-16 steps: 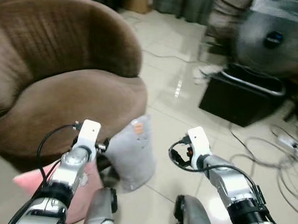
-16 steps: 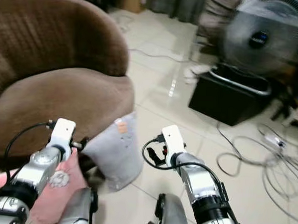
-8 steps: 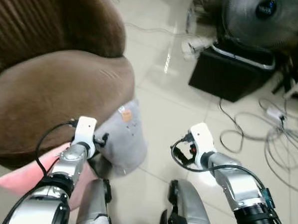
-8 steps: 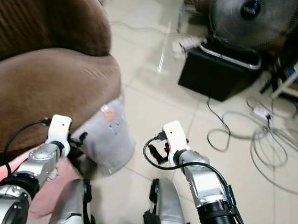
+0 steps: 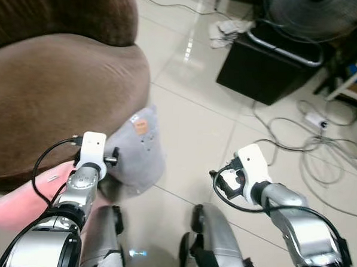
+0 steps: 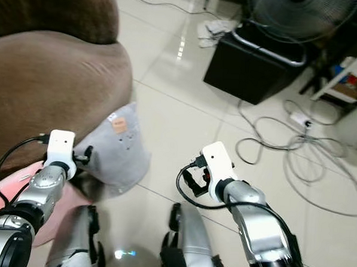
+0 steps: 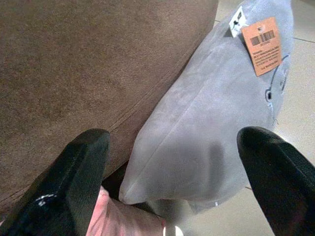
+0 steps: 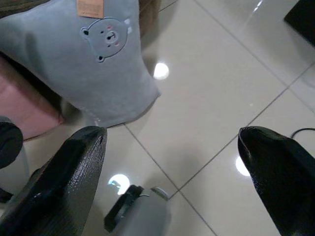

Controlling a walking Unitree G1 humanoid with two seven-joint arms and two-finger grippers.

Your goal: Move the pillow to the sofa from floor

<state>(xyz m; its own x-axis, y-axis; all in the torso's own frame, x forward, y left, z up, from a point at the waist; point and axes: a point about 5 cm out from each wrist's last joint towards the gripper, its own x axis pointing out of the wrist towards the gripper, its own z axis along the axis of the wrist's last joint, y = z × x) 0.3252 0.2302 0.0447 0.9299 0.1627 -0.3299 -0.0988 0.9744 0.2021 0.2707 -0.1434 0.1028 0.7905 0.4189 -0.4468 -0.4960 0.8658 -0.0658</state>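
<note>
A grey pillow [image 5: 138, 152] with an orange tag and a bear face stands on the tiled floor, leaning against the front of the brown sofa [image 5: 54, 97]. A pink pillow [image 5: 10, 205] lies on the floor beside it, partly under the sofa's edge. My left gripper [image 7: 174, 140] is open and close in front of the grey pillow [image 7: 216, 123], with its fingers spread to either side, not touching. My right gripper [image 8: 172, 135] is open above bare tile, to the right of the grey pillow [image 8: 98, 69].
A black box [image 5: 266, 66] with a fan [image 5: 316, 12] behind it stands at the back right. Loose cables [image 5: 303, 161] and a power strip [image 5: 315, 121] lie on the floor to the right. My own legs [image 5: 211, 246] are below.
The whole view has tilted down and shifted, so the camera moved. My left gripper now sits nearer the grey pillow's side; the pillows have not moved.
</note>
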